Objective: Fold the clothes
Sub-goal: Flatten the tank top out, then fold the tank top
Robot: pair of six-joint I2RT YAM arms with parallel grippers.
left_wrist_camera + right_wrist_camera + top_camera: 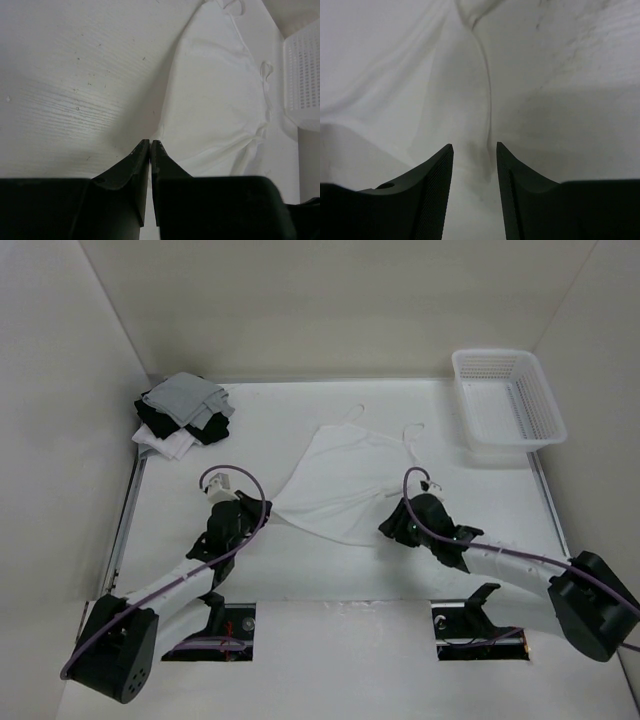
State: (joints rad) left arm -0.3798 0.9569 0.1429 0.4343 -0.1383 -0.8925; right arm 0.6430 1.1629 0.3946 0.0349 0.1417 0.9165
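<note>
The clothes (pixel 340 475) are one thin white garment spread flat at mid-table, its string loops (pixel 352 412) pointing to the far side. My left gripper (pixel 265 508) sits at the garment's near left corner, which is drawn out to a point. In the left wrist view its jaws (pixel 150 142) are pressed together with the corner of the clothes (pixel 220 100) running into the tips. My right gripper (pixel 388 525) is at the near right corner. Its jaws (pixel 474 146) stand apart astride that corner of the clothes (pixel 395 75).
A stack of grey, black and white garments (pixel 183 415) lies at the far left corner. A white mesh basket (pixel 505 400) stands at the far right and also shows in the left wrist view as a basket (pixel 302 75). White walls enclose the table.
</note>
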